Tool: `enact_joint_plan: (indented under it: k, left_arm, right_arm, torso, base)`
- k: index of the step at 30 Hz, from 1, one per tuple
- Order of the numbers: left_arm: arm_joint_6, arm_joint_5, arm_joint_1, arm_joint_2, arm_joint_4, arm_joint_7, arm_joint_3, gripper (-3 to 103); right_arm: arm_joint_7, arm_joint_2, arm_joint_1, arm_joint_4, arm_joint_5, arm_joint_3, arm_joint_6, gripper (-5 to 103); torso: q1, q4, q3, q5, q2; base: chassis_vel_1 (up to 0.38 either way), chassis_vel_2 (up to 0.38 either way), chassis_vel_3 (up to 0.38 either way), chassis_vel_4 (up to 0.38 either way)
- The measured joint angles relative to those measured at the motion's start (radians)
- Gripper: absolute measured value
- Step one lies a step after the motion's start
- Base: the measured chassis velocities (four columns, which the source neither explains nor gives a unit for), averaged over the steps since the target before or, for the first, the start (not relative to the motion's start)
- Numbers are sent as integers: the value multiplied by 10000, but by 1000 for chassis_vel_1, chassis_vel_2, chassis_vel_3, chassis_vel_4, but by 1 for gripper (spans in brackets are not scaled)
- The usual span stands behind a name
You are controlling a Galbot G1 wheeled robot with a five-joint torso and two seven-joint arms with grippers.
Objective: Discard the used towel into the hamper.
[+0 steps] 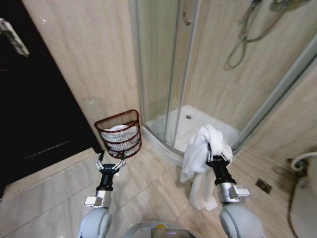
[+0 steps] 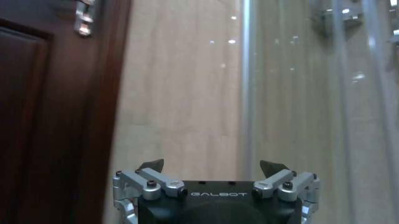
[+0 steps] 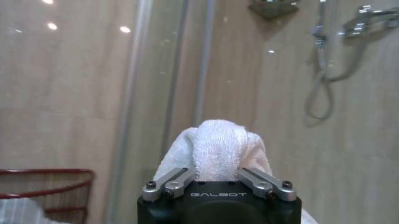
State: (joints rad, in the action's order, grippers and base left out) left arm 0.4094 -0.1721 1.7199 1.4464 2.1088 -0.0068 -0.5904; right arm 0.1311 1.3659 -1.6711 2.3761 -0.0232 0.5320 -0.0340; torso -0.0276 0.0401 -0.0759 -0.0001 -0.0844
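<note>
A white towel (image 1: 200, 163) hangs in folds from my right gripper (image 1: 218, 154), which is shut on it above the tiled floor at the right; in the right wrist view the towel (image 3: 216, 149) bulges up between the fingers. The hamper (image 1: 120, 132), a dark red-brown wire basket with white cloth inside, stands against the wall to the left of the shower; its rim (image 3: 46, 173) shows in the right wrist view. My left gripper (image 1: 110, 162) is open and empty, held just in front of the hamper, and in the left wrist view the same gripper (image 2: 212, 164) faces the wall.
A dark wooden door (image 1: 29, 109) fills the left side. A glass shower enclosure (image 1: 171, 74) with a raised white tray (image 1: 198, 121) stands right of the hamper. A floor drain (image 1: 263, 185) and a white hose (image 1: 302, 161) lie at the far right.
</note>
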Motion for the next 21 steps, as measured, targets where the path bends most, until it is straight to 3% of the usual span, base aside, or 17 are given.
enact_joint_plan:
  k: [21]
  left_arm:
    - [453, 273, 13, 127, -105, -254, 25, 100]
  right_arm:
    - [-95, -81, 174, -121, -279, -38, 102, 7]
  torso:
    - [0, 3, -1, -3, 1]
  base:
    - [199, 208, 29, 21]
